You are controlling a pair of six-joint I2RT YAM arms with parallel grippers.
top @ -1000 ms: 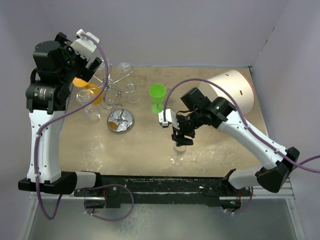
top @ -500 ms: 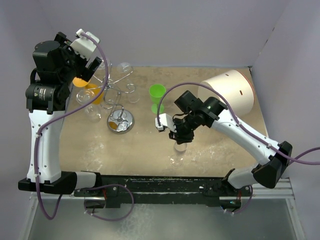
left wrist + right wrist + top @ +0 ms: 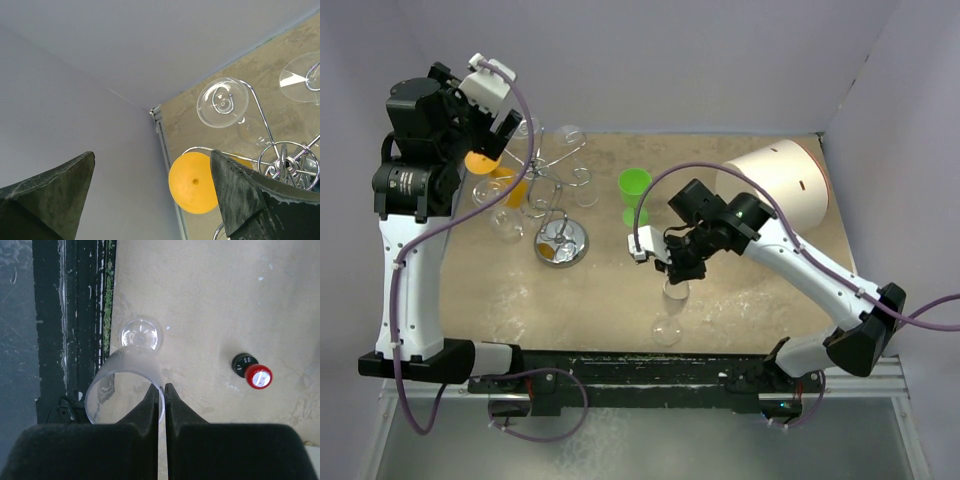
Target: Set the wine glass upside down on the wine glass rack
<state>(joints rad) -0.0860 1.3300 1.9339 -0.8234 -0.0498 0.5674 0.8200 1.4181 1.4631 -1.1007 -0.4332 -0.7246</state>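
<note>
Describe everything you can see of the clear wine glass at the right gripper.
The wine glass is clear, with a faintly frosted bowl and a round foot. It leans, its open rim toward the right gripper, its foot toward the table's near edge. The gripper's shut fingers pinch one side of the rim wall. Whether the foot rests on the table cannot be told.

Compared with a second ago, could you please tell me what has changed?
The right gripper shifted left and its fingers shut on the rim of the clear wine glass. The left gripper stayed open near the wine glass rack; the green glass did not move.
</note>
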